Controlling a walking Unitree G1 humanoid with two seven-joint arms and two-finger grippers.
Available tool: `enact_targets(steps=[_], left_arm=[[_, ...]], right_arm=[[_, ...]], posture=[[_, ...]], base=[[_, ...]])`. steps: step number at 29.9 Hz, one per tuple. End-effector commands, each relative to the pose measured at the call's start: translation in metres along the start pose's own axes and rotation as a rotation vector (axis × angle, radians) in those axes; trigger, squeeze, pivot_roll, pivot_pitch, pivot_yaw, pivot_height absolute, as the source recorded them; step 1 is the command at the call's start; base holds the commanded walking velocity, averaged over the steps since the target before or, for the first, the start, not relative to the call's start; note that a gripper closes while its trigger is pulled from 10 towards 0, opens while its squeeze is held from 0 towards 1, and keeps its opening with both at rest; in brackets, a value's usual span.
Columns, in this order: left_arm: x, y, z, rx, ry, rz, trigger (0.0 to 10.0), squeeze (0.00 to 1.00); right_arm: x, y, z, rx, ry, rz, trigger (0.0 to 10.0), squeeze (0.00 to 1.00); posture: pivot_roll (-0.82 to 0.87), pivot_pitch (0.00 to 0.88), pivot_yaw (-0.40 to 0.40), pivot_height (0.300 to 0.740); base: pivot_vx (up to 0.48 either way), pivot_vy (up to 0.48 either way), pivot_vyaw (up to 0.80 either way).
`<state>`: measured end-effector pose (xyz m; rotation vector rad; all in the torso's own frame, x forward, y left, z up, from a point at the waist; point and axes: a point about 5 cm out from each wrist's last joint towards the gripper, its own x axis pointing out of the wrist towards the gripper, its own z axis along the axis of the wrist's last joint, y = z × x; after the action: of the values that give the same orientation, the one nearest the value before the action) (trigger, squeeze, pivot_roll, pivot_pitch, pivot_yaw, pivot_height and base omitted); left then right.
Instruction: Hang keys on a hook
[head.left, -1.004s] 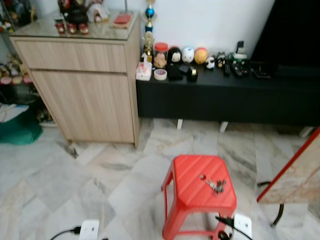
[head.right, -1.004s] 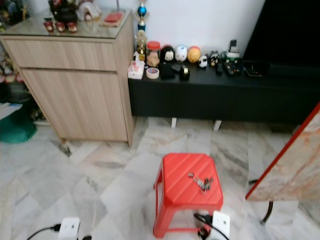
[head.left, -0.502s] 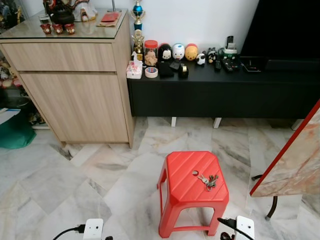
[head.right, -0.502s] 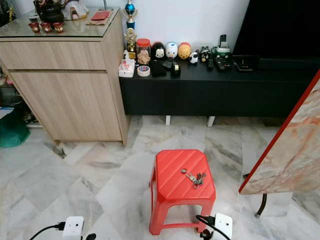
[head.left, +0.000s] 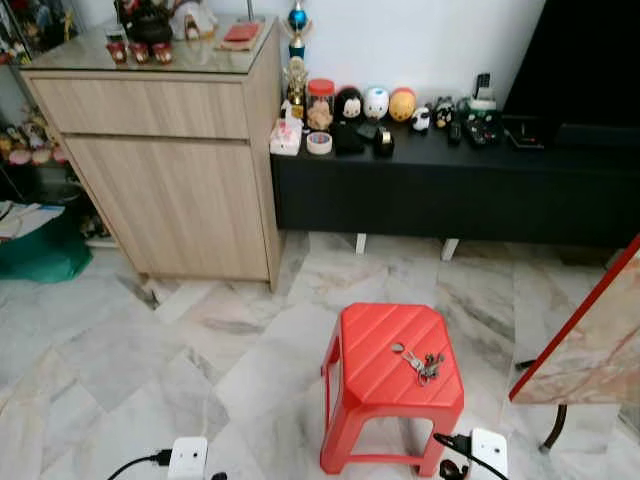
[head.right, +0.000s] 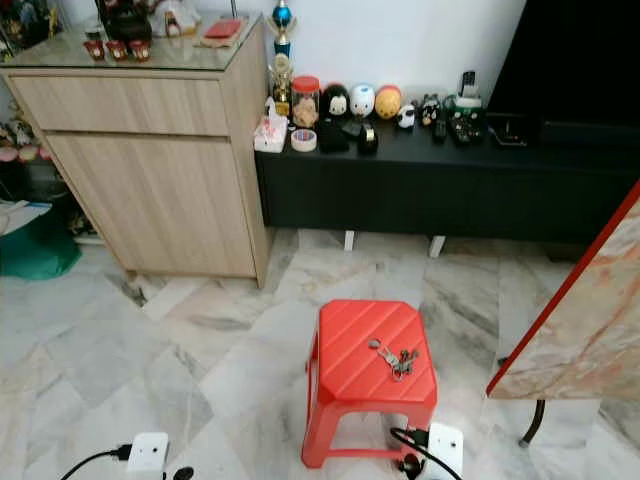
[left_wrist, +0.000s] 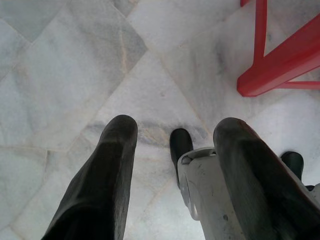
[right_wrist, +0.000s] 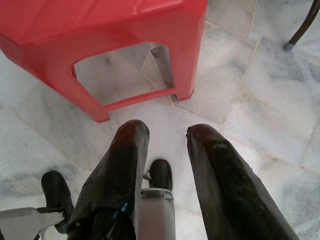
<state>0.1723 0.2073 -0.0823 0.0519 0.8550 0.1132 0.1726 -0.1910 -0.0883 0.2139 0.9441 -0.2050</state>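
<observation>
A bunch of keys (head.left: 418, 362) lies on top of a red plastic stool (head.left: 380, 390) on the marble floor just ahead, slightly to my right. Both arms hang low and point at the floor. In the left wrist view my left gripper (left_wrist: 177, 126) is open, with bare floor between its fingers and a stool leg (left_wrist: 280, 60) beyond. In the right wrist view my right gripper (right_wrist: 168, 130) is open too, holding nothing, with the stool's side (right_wrist: 100, 45) a short way in front of it.
A light wooden cabinet (head.left: 170, 160) stands at the back left. Beside it a low black bench (head.left: 450, 195) carries several figurines. A red-edged marble-patterned board (head.left: 590, 340) leans at the right. White boxes with cables sit on my own two arms.
The whole picture has shifted only a little. The stool and the keys stay where they were.
</observation>
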Motion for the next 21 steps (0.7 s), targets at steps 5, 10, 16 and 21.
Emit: enact_targets(steps=[5,10,16,21], left_arm=[[-0.0005,-0.0007,-0.0018,-0.012,0.004,0.001,10.0,0.0],[-0.0006,-0.0001,-0.0021,-0.013,0.004,0.002,10.0,0.0],[-0.0007,-0.0002,-0.0024,-0.015,0.006,0.002,10.0,0.0],[-0.0005,-0.0004,-0.0022,-0.016,0.006,0.001,10.0,0.0]], right_arm=[[-0.0002,-0.0034,0.0007,-0.009,0.0,-0.004,10.0,0.0],[-0.0002,-0.0034,0.001,-0.017,-0.001,-0.001,10.0,0.0],[-0.0002,-0.0037,0.0012,-0.016,-0.002,-0.001,10.0,0.0],[-0.0001,-0.0037,0.0018,-0.021,-0.004,0.0,10.0,0.0]], posture=[[0.03,0.0,-0.048,0.74],[0.03,0.0,-0.049,0.74],[0.03,0.0,-0.049,0.74],[0.03,0.0,-0.051,0.74]], base=[[0.0,0.0,0.0],[0.0,0.0,0.0],[0.0,0.0,0.0],[0.048,0.0,0.0]])
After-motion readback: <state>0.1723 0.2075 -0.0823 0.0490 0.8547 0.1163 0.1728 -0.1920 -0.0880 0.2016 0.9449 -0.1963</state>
